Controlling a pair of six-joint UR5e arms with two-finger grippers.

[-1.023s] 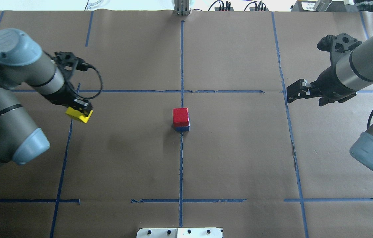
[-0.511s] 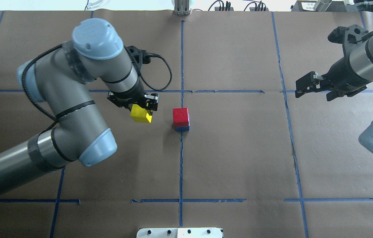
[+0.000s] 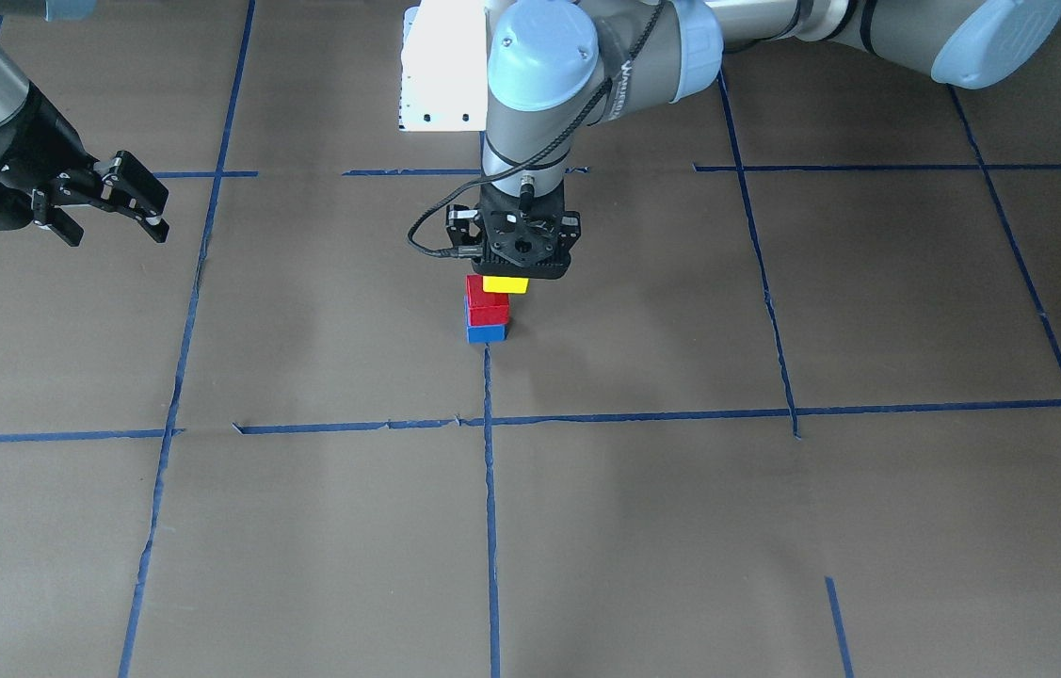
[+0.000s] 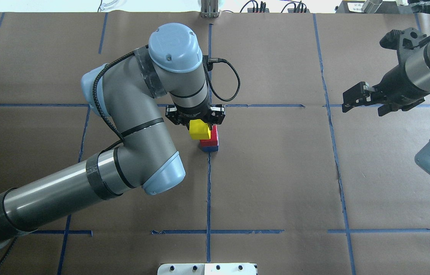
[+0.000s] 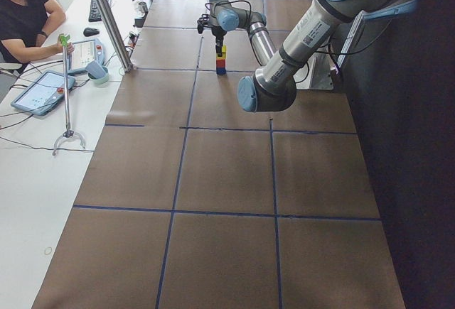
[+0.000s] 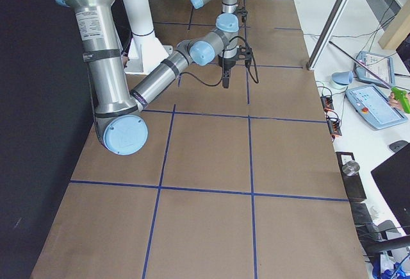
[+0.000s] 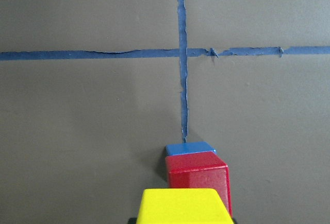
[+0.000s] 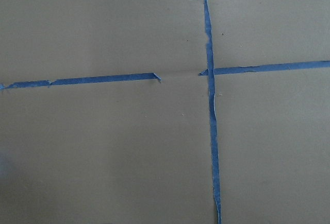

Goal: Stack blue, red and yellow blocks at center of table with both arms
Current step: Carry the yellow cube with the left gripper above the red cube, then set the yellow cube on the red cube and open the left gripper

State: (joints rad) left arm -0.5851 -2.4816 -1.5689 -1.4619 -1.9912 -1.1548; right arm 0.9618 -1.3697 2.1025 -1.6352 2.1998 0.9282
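Observation:
A red block sits on a blue block at the table's centre, just short of where the tape lines cross. My left gripper is shut on a yellow block and holds it just over the red block, slightly off to the overhead view's left. I cannot tell whether the two blocks touch. The front view shows the yellow block above the red block and the blue block. In the left wrist view the yellow block is nearest, with the red block and the blue block beyond it. My right gripper is open and empty, far right.
Blue tape lines divide the brown paper table into squares. A white base plate lies at the near edge. An operator sits at a side table with tablets beyond the table's far edge. The left arm's elbow hangs left of the stack.
My left arm has swung from the table's left side to the centre, carrying the yellow block over the red one. My right gripper has drawn back slightly to the right.

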